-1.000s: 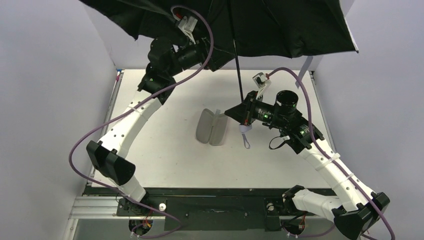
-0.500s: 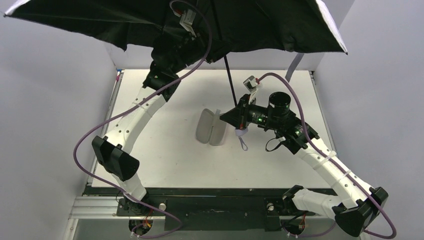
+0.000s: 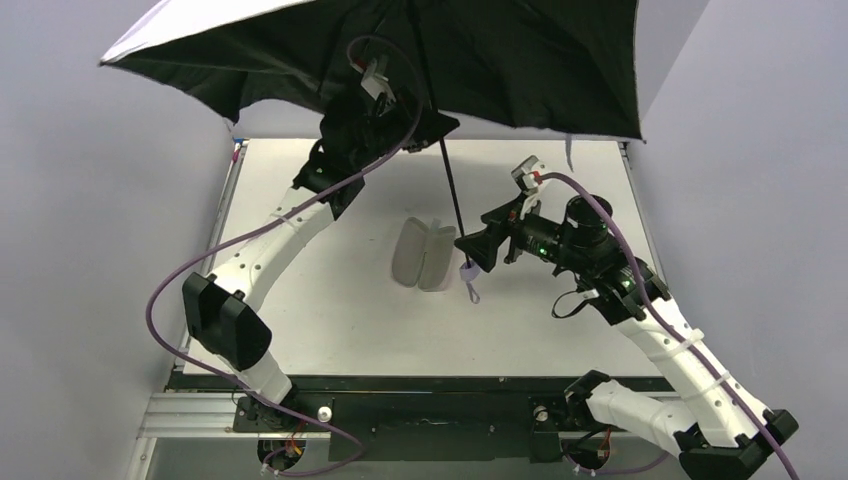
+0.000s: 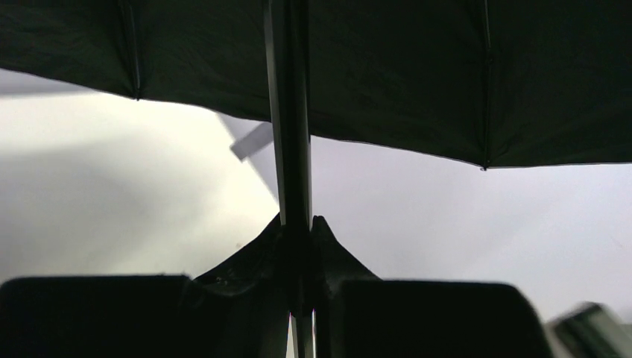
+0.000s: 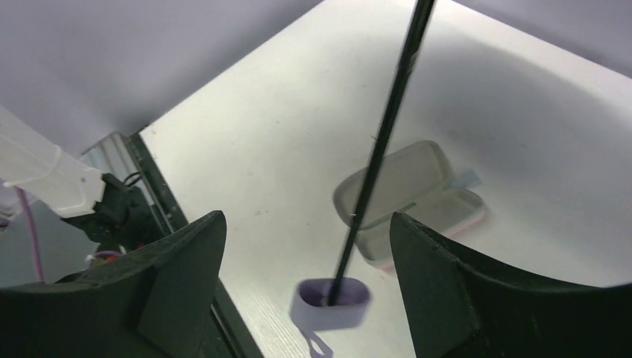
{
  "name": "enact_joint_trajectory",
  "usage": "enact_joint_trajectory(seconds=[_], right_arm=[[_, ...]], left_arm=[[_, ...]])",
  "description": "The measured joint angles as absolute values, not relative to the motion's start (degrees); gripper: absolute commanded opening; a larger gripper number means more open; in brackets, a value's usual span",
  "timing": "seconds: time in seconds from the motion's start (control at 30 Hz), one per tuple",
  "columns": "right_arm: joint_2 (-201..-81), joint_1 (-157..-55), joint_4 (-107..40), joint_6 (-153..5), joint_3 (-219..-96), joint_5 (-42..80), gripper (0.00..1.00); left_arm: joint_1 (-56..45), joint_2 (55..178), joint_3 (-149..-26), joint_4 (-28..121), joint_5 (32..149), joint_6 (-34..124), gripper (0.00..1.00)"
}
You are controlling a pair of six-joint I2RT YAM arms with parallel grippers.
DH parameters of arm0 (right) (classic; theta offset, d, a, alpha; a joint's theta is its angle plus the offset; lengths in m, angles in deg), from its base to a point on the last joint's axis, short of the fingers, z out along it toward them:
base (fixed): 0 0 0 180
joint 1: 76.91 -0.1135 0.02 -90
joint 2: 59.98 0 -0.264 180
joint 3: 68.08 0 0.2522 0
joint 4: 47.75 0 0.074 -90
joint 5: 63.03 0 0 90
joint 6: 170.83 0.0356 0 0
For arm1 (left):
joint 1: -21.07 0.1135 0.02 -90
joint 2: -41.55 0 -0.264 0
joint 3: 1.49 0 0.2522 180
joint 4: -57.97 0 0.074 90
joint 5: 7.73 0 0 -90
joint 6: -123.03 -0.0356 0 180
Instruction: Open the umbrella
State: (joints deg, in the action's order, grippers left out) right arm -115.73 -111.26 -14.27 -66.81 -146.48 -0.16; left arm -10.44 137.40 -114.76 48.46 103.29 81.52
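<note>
Nearest the arm bases, the right hand (image 3: 480,243) stands wide apart and holds nothing. In its wrist view the umbrella's lavender handle (image 5: 330,300) hangs between the two fingers (image 5: 179,272), touching neither. Just left of the handle, the case (image 3: 422,253) lies open on the table (image 3: 330,320). Farther back, the left hand (image 3: 432,125) is clamped on the thin black shaft (image 3: 450,190), close under the canopy (image 3: 500,60). The umbrella is open and raised over the far half of the table.

A second ago the right hand gripped the shaft just above the handle, and the left hand was apart beneath the canopy. Since then the canopy has tipped, its left edge lower and pale outer side showing.
</note>
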Motion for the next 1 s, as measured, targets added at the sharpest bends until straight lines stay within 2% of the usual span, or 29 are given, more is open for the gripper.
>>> enact_joint_trajectory(seconds=[0.33, 0.53, 1.0], right_arm=[[-107.9, -110.7, -2.4, -78.0, -145.3, 5.1, 0.76], [-103.9, -110.7, 2.8, -84.1, -142.4, 8.2, 0.76], [-100.0, -110.7, 8.2, -90.7, -137.1, 11.1, 0.76]], left_arm=[[-10.4, 135.8, -97.6, 48.4, 100.2, 79.3, 0.0], [-10.4, 135.7, -89.8, 55.5, 100.1, 77.6, 0.0], [-10.4, 135.7, -86.5, 70.8, 102.0, 76.9, 0.0]])
